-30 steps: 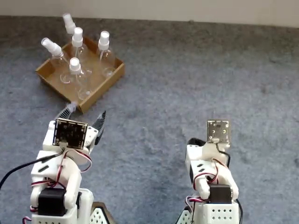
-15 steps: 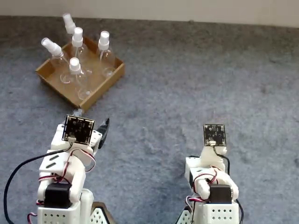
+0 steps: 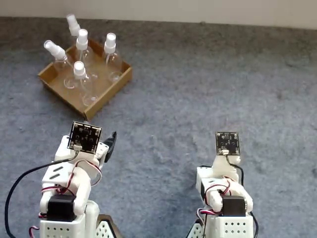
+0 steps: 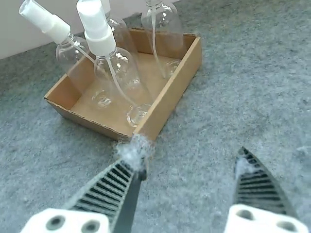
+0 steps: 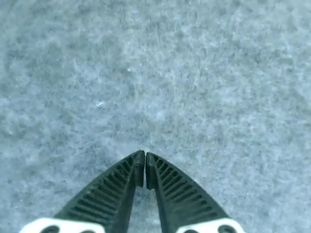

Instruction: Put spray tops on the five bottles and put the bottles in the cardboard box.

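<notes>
You're looking done: five clear plastic spray-topped bottles (image 3: 81, 52) sit in the brown cardboard box (image 3: 107, 96) at 11 o'clock, hence left pincer (image 4: 189, 165) wide apart, right pincer (image 5: 145, 161) closed, both empty.

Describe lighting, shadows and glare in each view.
High view: soft, even light, the grey carpet darkening near the far wall. Left wrist view: glints on the clear plastic spray bottles in the brown cardboard box. Right wrist view: flat light, no glare, around the shut right hand.
</notes>
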